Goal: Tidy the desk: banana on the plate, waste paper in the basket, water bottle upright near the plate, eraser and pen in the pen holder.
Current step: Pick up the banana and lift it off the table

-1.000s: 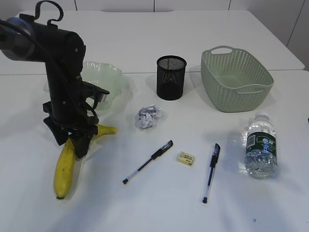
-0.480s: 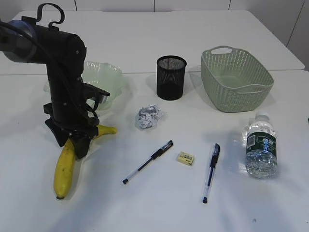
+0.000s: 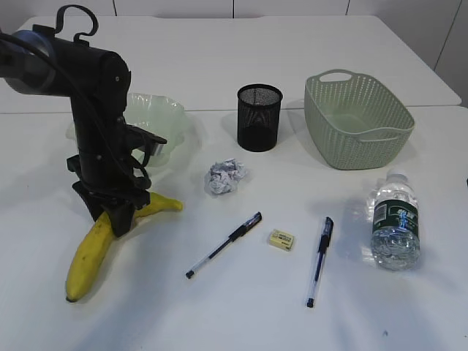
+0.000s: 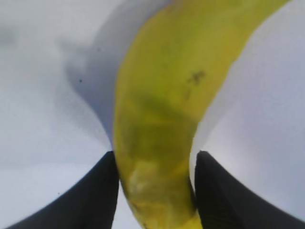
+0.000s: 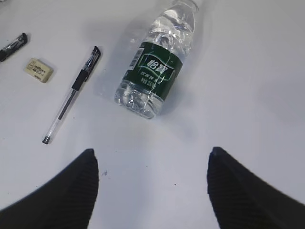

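Left fingers (image 4: 112,191) pinching curved yellow banana (image 3: 91,245) on white counter (image 3: 241,314), left side; right fingers (image 5: 71,191) spread above lying clear water bottle (image 5: 157,71).

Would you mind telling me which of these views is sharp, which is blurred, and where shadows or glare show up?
Exterior view: sharp and evenly lit, with soft shadows under the banana and beside the bottle. Left wrist view: the banana fills the frame, too close and out of focus, casting a grey shadow on the table. Right wrist view: crisp, with bright glints in the bottle's clear plastic and a faint shadow beside the pen.
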{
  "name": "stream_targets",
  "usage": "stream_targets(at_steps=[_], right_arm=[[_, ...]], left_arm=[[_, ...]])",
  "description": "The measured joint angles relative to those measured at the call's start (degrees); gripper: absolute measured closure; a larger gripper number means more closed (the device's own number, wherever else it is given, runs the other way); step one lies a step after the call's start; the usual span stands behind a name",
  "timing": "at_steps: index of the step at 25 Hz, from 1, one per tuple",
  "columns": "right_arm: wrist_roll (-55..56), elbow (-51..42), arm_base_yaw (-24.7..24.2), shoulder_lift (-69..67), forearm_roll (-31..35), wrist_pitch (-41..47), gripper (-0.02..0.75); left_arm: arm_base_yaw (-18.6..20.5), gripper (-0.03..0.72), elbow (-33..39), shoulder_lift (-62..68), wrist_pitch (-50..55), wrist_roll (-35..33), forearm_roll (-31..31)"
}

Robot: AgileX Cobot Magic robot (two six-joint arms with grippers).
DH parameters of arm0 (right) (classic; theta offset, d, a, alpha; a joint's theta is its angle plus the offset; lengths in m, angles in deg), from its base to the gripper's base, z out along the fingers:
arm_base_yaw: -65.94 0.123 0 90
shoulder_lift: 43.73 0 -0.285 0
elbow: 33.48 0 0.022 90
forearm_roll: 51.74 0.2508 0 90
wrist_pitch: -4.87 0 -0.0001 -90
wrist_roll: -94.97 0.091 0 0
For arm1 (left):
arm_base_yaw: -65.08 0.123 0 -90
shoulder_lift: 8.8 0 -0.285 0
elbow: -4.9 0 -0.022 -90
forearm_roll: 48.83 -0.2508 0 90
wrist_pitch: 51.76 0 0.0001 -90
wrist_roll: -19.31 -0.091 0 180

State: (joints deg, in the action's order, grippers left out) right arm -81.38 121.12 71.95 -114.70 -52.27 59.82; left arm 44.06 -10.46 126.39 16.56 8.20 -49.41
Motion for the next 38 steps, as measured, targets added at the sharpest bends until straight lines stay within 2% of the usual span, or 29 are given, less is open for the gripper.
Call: stream_targets(at_steps=[6,21,38], right_arm=[[0.0,0.0,0.0,0.0,0.0,0.1,0.211],[0.0,0.0,0.0,0.0,0.0,1.0,0.211],[0.0,0.0,0.0,0.0,0.0,1.0,0.211]], left_arm=[[0.0,0.399,0.0,0.0,-0.2,0.0,0.0],[0.0,0.402,0.0,0.0,0.0,0.0,0.6],[0.0,0.403,-1.6,-0.6,0.2,0.0,8.3]])
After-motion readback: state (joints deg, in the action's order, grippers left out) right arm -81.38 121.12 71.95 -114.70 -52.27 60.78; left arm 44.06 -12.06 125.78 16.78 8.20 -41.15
